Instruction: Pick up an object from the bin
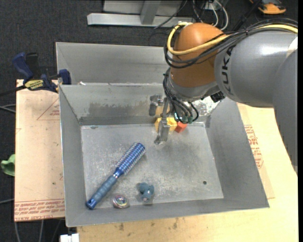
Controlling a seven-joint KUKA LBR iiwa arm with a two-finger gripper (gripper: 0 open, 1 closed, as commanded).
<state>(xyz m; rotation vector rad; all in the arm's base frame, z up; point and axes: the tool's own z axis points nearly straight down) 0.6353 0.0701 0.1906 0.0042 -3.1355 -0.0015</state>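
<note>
Blue brush (117,174) in grey bin (70,123)

Setting: robotics lab. A KUKA arm (258,66) hangs over a grey metal bin (118,59). Loose cables (215,10) trail over the dark floor (57,23) behind.

We see a dull grey bin (189,165) with a floor scuffed in pale speckles. At its near left lies a blue brush (117,174) with a ridged, light-flecked head. Right of the brush are a silvery disc (120,202) and a teal lump (145,191). At the far middle a yellow-and-red piece (175,125) sits under the orange wrist cover (199,52).
</note>
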